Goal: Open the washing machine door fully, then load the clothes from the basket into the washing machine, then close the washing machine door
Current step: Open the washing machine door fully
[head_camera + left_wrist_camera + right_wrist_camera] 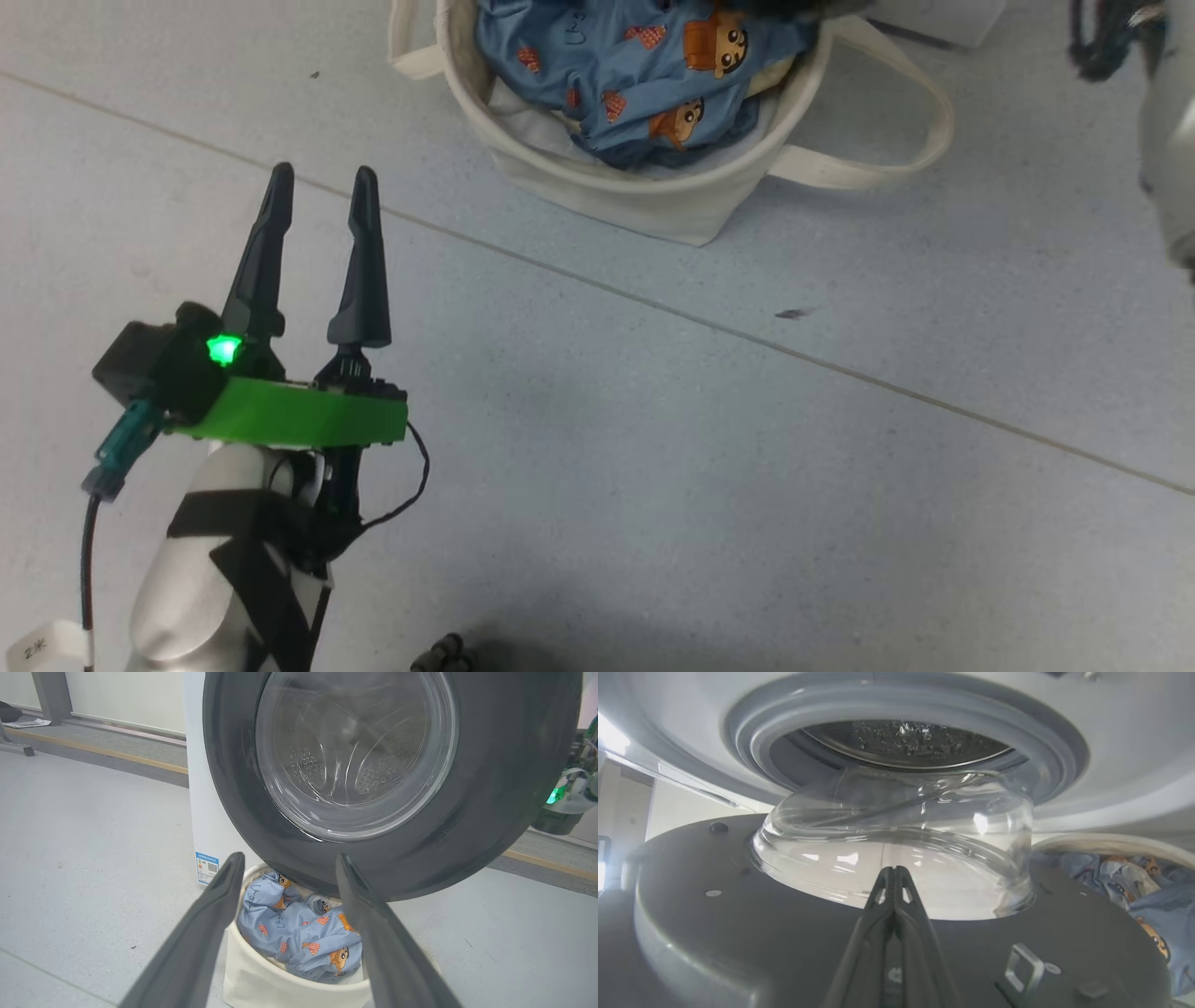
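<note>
The left gripper (324, 173) hangs over bare floor (653, 448) with its two fingers spread wide and nothing between them. There is open floor on every side of it, and a thin seam (597, 285) runs across beneath its fingers, just behind the tips.

The right gripper (892, 872) has its fingers pressed together and grips nothing. They lie over the grey inner face of the washing machine door (738, 914), tips pointing at the base of the glass bowl (896, 826). Whether they touch the door I cannot tell. A metal latch hook (1024, 970) stands just to their right.

The door is partly swung out. Its bowl is clear of the grey-rimmed drum opening (906, 704) of the washing machine (1111, 756), with a gap between the two.

In the left wrist view the door's black rim (490, 788) overhangs the basket (261, 984), close above the clothes (299, 938).

Counted: one washer with one blue sticker (207, 868), one door, and one basket with two looped handles (896, 121). The clothes (644, 84) lie as one crumpled blue heap inside the basket. The number of garments cannot be told.
</note>
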Robot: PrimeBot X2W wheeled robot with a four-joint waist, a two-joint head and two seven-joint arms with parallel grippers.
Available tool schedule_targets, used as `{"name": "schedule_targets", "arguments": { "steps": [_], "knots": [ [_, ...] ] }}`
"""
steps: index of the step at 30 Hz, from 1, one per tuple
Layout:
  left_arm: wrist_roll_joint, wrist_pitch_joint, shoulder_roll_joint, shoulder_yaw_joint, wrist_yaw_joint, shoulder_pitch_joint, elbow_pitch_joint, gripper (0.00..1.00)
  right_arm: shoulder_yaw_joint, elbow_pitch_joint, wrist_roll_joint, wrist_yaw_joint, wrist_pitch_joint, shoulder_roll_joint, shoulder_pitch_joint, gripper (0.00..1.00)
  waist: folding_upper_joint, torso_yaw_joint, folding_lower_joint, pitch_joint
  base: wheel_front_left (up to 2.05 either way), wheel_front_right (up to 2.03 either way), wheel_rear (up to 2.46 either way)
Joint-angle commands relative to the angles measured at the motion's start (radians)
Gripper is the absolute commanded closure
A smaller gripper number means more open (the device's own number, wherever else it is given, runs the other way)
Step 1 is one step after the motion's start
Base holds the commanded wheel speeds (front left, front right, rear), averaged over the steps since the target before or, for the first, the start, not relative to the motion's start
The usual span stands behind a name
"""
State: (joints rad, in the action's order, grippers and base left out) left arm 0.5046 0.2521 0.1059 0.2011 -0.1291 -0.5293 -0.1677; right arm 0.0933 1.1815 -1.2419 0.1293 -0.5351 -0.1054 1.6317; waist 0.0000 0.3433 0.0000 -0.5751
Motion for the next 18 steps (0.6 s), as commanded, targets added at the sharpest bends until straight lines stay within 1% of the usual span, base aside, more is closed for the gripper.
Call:
{"name": "schedule_targets", "arguments": {
  "steps": [1, 4, 8, 11, 14, 16, 17, 18],
  "knots": [
    [-0.008, 0.01, 0.047, -0.038, -0.001, 0.027, 0.019, 0.0, 0.018, -0.047, -0.011, 0.001, -0.021, 0.047, -0.018, 1.0, 0.0, -0.019, 0.0, 0.029, 0.0, 0.0, 0.0],
    [-0.014, 0.01, 0.057, -0.037, -0.001, 0.04, 0.008, 0.0, 0.06, -0.097, -0.041, 0.001, -0.054, 0.054, -0.096, 1.0, 0.0, -0.03, 0.0, 0.069, 0.0, 0.0, 0.0],
    [-0.019, 0.01, 0.072, -0.028, -0.001, 0.062, -0.019, 0.0, 0.181, -0.204, -0.171, 0.001, -0.084, 0.055, -0.23, 1.0, 0.0, -0.039, 0.0, 0.133, 0.0, 0.0, 0.0],
    [-0.024, 0.01, 0.083, -0.028, -0.001, 0.083, -0.038, 0.0, 0.301, -0.287, -0.271, 0.001, -0.067, 0.055, -0.328, 1.0, 0.0, -0.047, 0.0, 0.182, 0.0, 0.0, 0.0],
    [-0.031, 0.01, 0.089, -0.026, -0.001, 0.106, -0.057, 0.0, 0.413, -0.343, -0.347, 0.001, -0.019, 0.055, -0.402, 1.0, 0.0, -0.049, 0.0, 0.23, 0.0, 0.0, 0.0],
    [-0.036, 0.01, 0.09, -0.023, -0.001, 0.12, -0.068, 0.0, 0.471, -0.367, -0.395, 0.001, 0.024, 0.055, -0.44, 1.0, 0.0, -0.046, 0.0, 0.261, 0.0, 0.0, 0.0],
    [-0.036, 0.01, 0.09, -0.023, -0.001, 0.12, -0.068, 0.0, 0.471, -0.367, -0.395, 0.001, 0.024, 0.055, -0.44, 1.0, 0.0, -0.046, 0.0, 0.261, 0.0, 0.0, 0.0],
    [-0.039, 0.01, 0.09, -0.023, -0.001, 0.127, -0.072, 0.0, 0.502, -0.378, -0.416, 0.001, 0.043, 0.055, -0.456, 1.0, 0.0, -0.044, 0.0, 0.277, 0.0, 0.0, 0.0]
  ]
}}
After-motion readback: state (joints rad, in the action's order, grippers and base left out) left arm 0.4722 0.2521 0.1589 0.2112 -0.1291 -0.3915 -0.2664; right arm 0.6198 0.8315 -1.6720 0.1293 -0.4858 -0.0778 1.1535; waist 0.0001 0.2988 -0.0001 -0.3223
